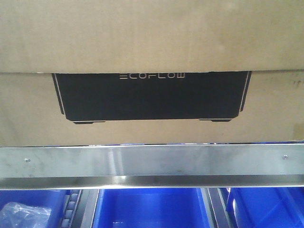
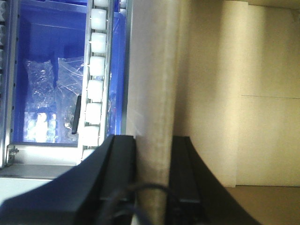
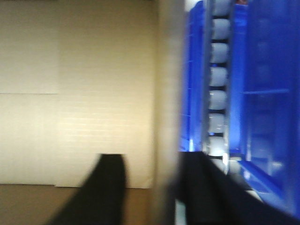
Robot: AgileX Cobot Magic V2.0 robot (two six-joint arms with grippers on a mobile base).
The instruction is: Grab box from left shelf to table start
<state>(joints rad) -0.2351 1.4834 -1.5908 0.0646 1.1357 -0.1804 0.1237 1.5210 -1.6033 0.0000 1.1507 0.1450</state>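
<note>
The box (image 1: 152, 42), a brown carton with a black ECOFLOW panel (image 1: 152, 97), fills the front view. It sits on the left shelf behind the steel rail (image 1: 152, 161). In the left wrist view my left gripper (image 2: 153, 164) is shut on the box's upright cardboard wall (image 2: 157, 84), with both black fingers (image 2: 123, 168) pressed against it. My right gripper (image 3: 152, 183) straddles the opposite wall (image 3: 166, 93). It is open: one finger (image 3: 110, 187) stands apart over the box's inside (image 3: 84, 93). That view is blurred. The table is out of view.
Blue plastic bins (image 1: 152, 209) sit under the rail, one holding a clear bag (image 1: 23, 213). White roller tracks (image 2: 96, 70) and a blue bin with bags (image 2: 42, 70) run beside the left gripper. Rollers (image 3: 218, 79) and a blue bin (image 3: 267, 93) lie beside the right.
</note>
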